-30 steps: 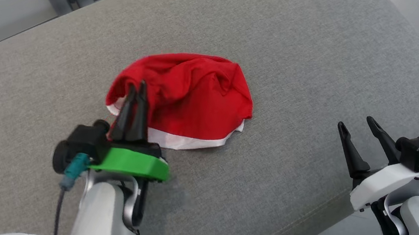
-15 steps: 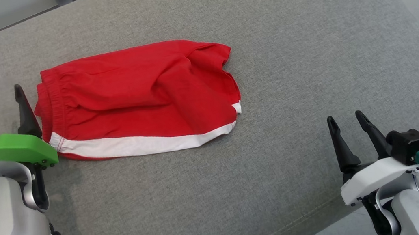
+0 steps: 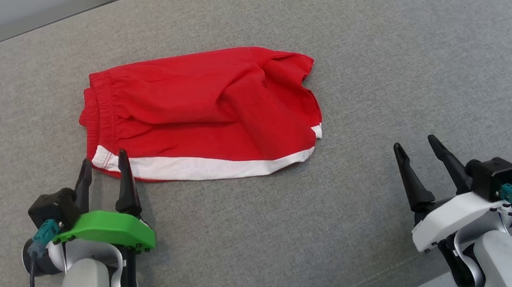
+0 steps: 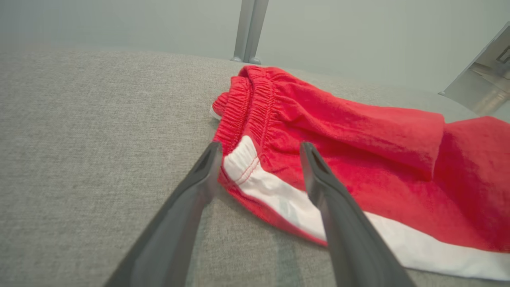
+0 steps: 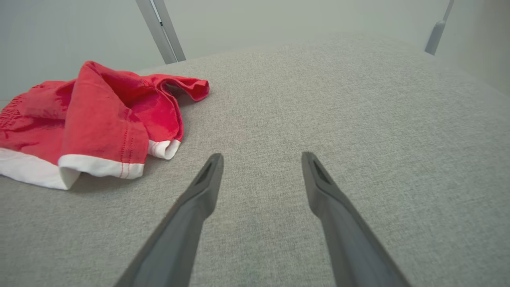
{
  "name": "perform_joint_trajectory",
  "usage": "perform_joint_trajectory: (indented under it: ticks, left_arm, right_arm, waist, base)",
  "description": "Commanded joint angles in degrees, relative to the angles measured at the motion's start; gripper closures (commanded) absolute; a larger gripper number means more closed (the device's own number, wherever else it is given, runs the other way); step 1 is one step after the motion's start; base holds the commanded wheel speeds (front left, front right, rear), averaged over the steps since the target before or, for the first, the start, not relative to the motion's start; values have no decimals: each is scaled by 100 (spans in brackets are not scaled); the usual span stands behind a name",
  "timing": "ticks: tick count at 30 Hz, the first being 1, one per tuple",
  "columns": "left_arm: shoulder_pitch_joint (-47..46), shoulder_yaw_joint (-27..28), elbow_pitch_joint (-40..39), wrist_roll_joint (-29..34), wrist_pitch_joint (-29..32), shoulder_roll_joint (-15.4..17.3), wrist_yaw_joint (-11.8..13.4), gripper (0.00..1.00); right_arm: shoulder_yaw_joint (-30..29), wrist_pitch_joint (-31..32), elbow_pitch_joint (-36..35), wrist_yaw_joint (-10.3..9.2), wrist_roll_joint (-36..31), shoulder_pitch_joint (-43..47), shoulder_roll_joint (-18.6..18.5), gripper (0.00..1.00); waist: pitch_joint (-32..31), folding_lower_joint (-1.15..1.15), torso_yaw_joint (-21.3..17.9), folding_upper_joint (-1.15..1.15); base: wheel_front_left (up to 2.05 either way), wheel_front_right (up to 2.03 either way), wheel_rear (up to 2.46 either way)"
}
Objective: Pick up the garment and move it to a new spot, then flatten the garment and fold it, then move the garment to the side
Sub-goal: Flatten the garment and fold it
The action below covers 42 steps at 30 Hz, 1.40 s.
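Red shorts [image 3: 202, 116] with a white stripe lie spread out and wrinkled on the grey cushion [image 3: 372, 47], waistband toward the robot's left. Left gripper [image 3: 103, 158]: fingers spread, empty, tips at near waistband corner; contact unclear. Right gripper [image 3: 414, 142]: fingers spread, empty, over bare cushion, apart from shorts.

Garment [image 4: 370, 131] end beyond left wrist view's edge.

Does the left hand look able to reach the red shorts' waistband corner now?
Probably yes: the left hand is open right at that corner of the red shorts, with nothing lying between them on the grey cushion.
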Motion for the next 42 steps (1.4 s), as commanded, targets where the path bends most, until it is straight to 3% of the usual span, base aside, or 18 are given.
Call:
perform_joint_trajectory:
  ticks: [1,14,16,23,32,38,39,40,42]
  left_arm:
    - [77,-79,9,-44,-3,-13,-26,0]
    - [-226,439,627,429,-3,230,-2,0]
    - [-271,520,668,499,-4,215,12,100]
    - [-51,922,694,531,-4,91,64,100]
    - [437,1206,659,600,-3,-64,195,100]
    - [674,980,771,657,0,-89,153,100]
    - [672,925,781,625,0,-90,141,69]
    - [669,875,770,584,-1,-88,128,0]
    - [670,771,702,518,-2,-87,96,0]
  right_arm:
    - [47,-19,29,-6,-43,-51,-15,0]
    - [3,-19,50,-6,-71,13,-13,0]
    - [-3,-19,47,-5,-60,17,-12,0]
    - [-80,-19,25,-5,-19,78,-12,0]
    - [7,-19,124,-5,-22,153,-13,0]
    - [158,-19,213,-5,33,163,-15,0]
    - [189,-19,224,-5,30,152,-15,0]
    - [208,-19,231,-6,37,137,-18,0]
    - [250,-19,235,-6,36,123,-17,0]
  waist:
    - [-30,0,3,0]
    - [45,0,-371,0]
    - [44,0,-390,0]
    - [-93,0,-206,0]
    - [-462,0,664,0]
    - [-633,0,1155,0]
    - [-656,0,1202,0]
    - [-663,0,1237,0]
    - [-683,0,1288,0]
  base:
    - [0,0,0]
    - [0,0,0]
    - [0,0,0]
    - [0,0,0]
    - [0,0,0]
    - [0,0,0]
    - [0,0,0]
    - [0,0,0]
    - [0,0,0]
